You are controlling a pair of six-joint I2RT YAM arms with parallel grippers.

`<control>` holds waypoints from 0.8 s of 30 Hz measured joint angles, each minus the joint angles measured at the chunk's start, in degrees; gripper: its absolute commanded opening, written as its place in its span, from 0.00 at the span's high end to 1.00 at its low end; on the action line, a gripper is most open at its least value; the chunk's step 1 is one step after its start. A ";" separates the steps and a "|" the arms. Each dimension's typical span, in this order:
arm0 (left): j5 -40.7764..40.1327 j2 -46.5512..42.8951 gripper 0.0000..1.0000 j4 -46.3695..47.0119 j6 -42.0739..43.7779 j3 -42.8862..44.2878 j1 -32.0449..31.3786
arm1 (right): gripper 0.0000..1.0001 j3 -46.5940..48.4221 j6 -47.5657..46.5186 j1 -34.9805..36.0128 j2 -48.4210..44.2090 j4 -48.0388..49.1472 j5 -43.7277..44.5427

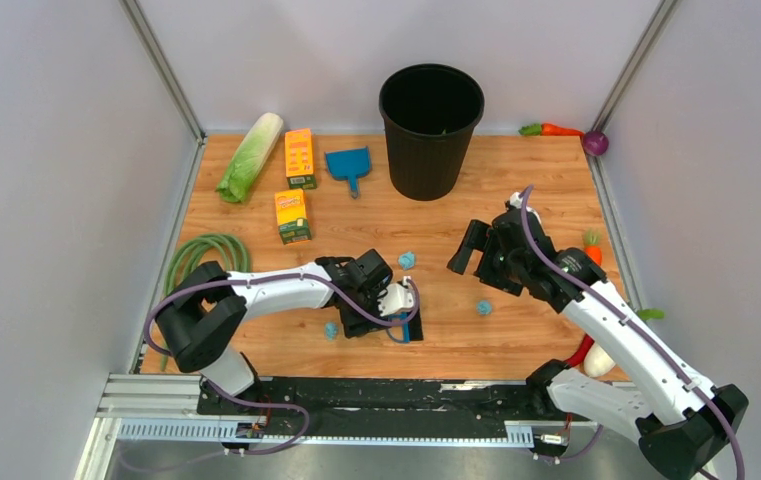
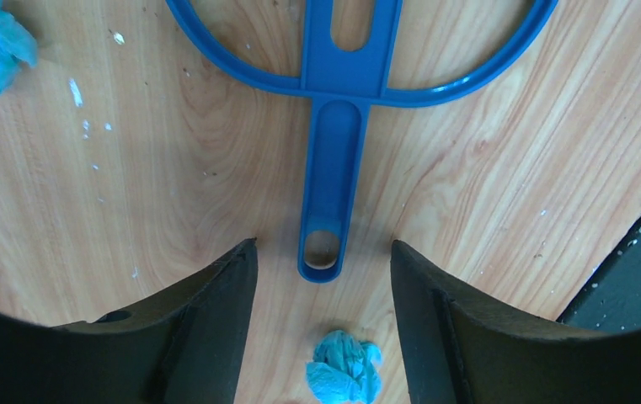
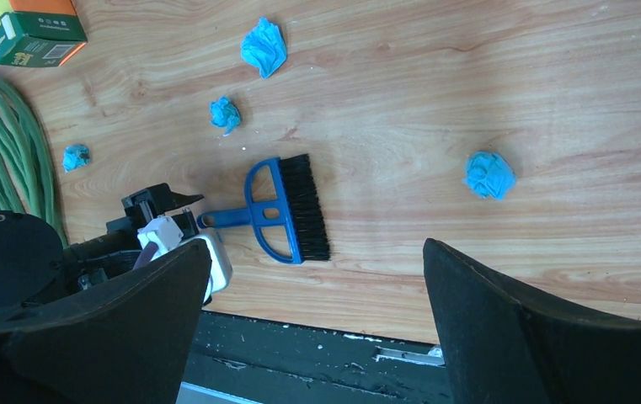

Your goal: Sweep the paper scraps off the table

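Note:
Several small light-blue paper scraps lie on the wooden table [image 1: 536, 190]: one [image 1: 407, 259] at the middle, one [image 1: 483, 307] at the right, one [image 1: 331, 329] near the front. The blue hand brush [image 1: 408, 330] with black bristles [image 3: 310, 206] lies flat near the front edge. My left gripper [image 1: 399, 312] is open and low over the brush handle's end [image 2: 323, 252], a finger on each side, not gripping it. A scrap [image 2: 344, 379] lies beyond its fingers. My right gripper [image 1: 468, 255] is open and empty, raised above the table to the right of the middle scrap.
A black bin [image 1: 431, 130] stands at the back centre, with a blue dustpan [image 1: 348, 165] to its left. Two orange cartons [image 1: 293, 215], a cabbage [image 1: 249, 157] and a green hose coil [image 1: 201, 255] are on the left. Toy vegetables [image 1: 592, 246] lie along the right edge.

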 measured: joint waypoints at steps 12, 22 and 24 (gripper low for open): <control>0.07 1.25 0.82 -0.48 0.59 1.84 -0.39 | 0.00 0.04 0.11 0.00 2.34 -0.85 -0.04; 0.00 -3.69 0.87 -9.64 -2.95 10.14 -0.39 | 0.00 3.91 -3.80 -0.02 5.99 -1.33 -0.31; -0.33 -5.20 0.87 -10.88 -3.82 11.45 -0.39 | 0.01 5.09 -4.92 -0.02 6.93 -0.63 -2.03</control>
